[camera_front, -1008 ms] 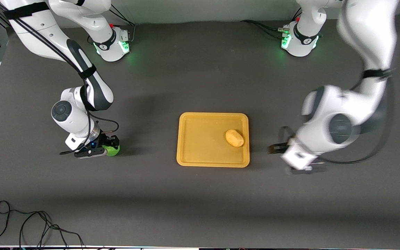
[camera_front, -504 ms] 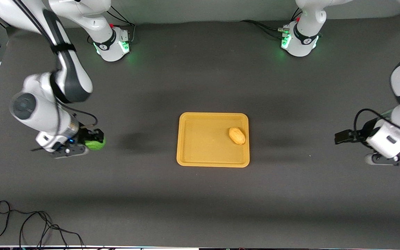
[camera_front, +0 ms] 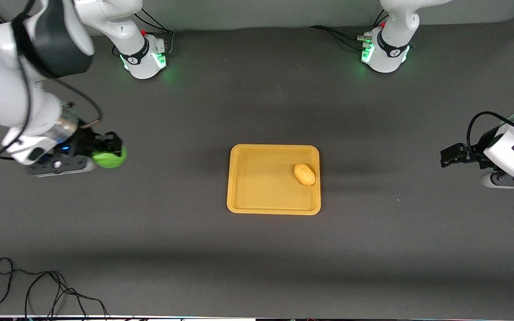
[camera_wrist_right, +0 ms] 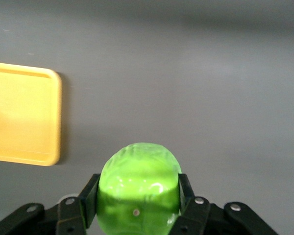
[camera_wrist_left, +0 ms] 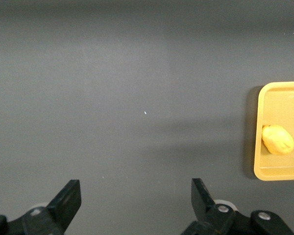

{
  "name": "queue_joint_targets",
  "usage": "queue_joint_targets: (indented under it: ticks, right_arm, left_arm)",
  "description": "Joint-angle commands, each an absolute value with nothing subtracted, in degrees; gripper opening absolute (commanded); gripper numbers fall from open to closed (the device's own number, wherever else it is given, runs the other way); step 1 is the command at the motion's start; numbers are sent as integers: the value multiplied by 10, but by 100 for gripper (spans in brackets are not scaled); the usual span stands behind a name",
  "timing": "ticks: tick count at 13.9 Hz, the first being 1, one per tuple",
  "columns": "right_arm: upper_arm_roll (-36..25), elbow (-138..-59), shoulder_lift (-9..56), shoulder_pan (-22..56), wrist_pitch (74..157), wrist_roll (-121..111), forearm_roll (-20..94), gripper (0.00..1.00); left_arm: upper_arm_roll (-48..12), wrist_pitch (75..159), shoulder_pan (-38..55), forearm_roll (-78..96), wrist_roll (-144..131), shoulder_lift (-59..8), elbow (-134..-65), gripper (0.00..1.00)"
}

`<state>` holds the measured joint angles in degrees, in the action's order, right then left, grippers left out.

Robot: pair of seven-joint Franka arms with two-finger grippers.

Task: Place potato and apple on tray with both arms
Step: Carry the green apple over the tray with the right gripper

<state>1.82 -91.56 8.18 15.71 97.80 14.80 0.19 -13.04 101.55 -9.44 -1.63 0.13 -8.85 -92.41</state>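
One high front camera, two wrist cameras looking down.
The front view faces both arm bases from across the table. Each wrist view looks past its own fingers at dark tabletop; all three share the flat yellow-orange plastic tray (camera_front: 274,203) (camera_wrist_left: 258,147) (camera_wrist_right: 51,117).

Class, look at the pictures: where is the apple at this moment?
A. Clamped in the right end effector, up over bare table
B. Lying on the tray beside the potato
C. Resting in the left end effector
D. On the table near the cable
A: the right end effector is shut on the apple over bare table, away from the tray, which holds only the potato.
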Motion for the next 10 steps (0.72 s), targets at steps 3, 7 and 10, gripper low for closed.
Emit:
queue_joint_targets:
  ticks: [3, 7, 10]
  right_arm:
    - [15, -755, 216, 353, 953, 428, 3, 49]
    - [15, -614, 358, 430, 961, 533, 4, 49]
    - [15, -615, 436, 452, 1056, 554, -2, 49]
  left_arm:
    - [-127, 1093, -100, -27, 46, -29, -1015, 100]
    - [-127, 1079, -101, -27, 54, -30, -1012, 100]
    - [-126, 1069, -100, -27, 54, -33, -1010, 100]
